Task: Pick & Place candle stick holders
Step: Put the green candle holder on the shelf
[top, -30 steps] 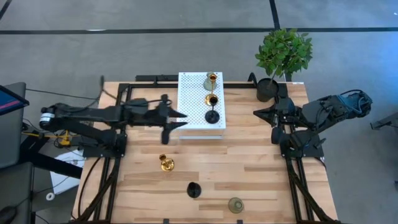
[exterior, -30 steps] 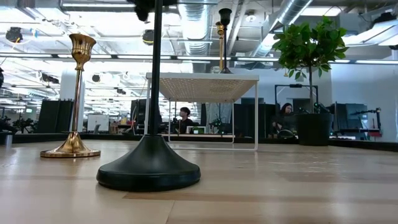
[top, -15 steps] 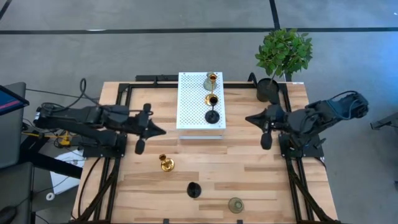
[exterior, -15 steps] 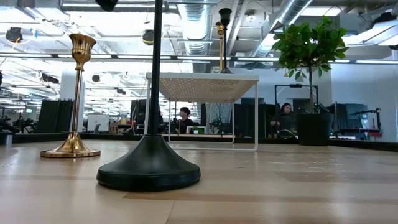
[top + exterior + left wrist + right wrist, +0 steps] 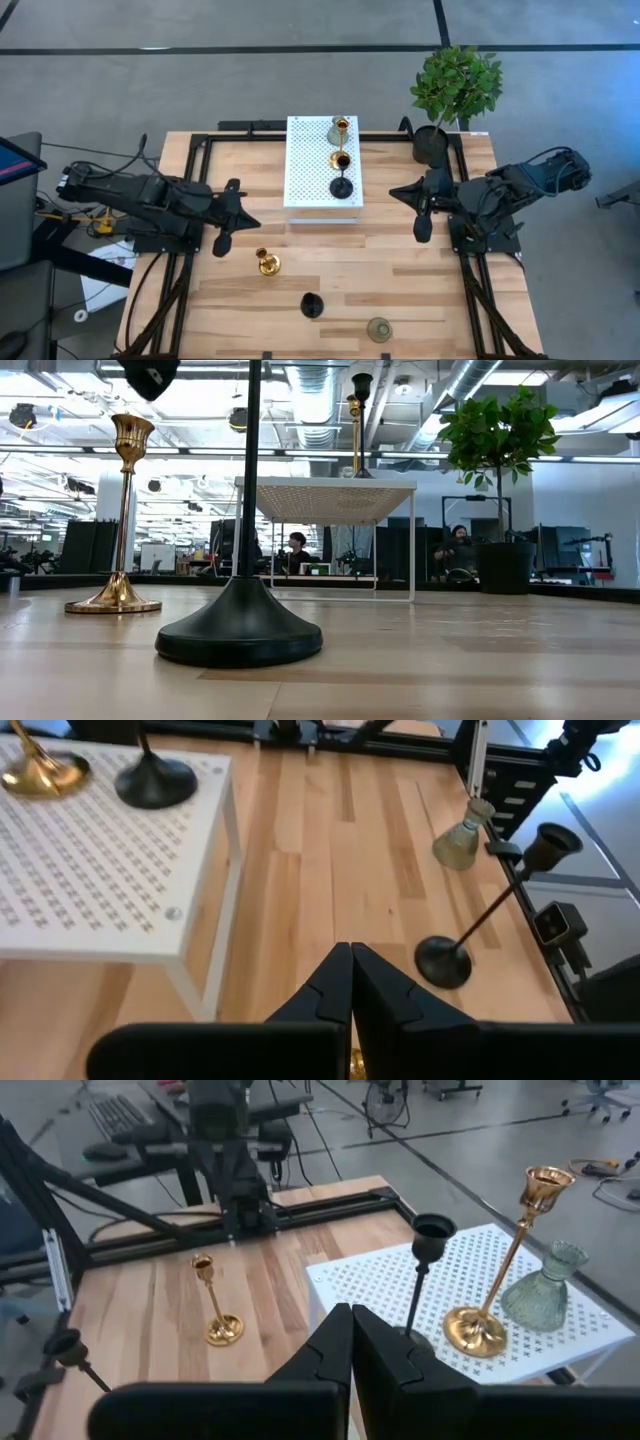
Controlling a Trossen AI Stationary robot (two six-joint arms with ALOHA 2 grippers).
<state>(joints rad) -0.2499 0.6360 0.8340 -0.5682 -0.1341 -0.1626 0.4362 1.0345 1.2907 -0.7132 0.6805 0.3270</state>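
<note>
no brand names or readable writing anywhere that i can make out. from overhead, my left gripper [image 5: 221, 243] hangs over the wooden surface [image 5: 400, 270] on the left, jaws clenched on nothing, just up and left of the gold candle holder [image 5: 267, 263] standing on the bare wood. my right gripper [image 5: 422, 227] hangs over the right side, jaws also clenched and empty.

three holders sit on the white perforated stand [image 5: 305, 175]: a grey-green one [image 5: 335, 133] and a gold one [image 5: 342, 127] close together at the far end, a black one [image 5: 342, 186] nearest. on the wood near the front edge there's a black one [image 5: 312, 305] and a grey-green one [image 5: 379, 329].

the overhead flattens them to blobs; the low view shows the tall stems, with the front black holder [image 5: 240, 625] huge in front. it also shows people at desks in the room behind. the potted plant [image 5: 455, 85] is at the far right corner.
</note>
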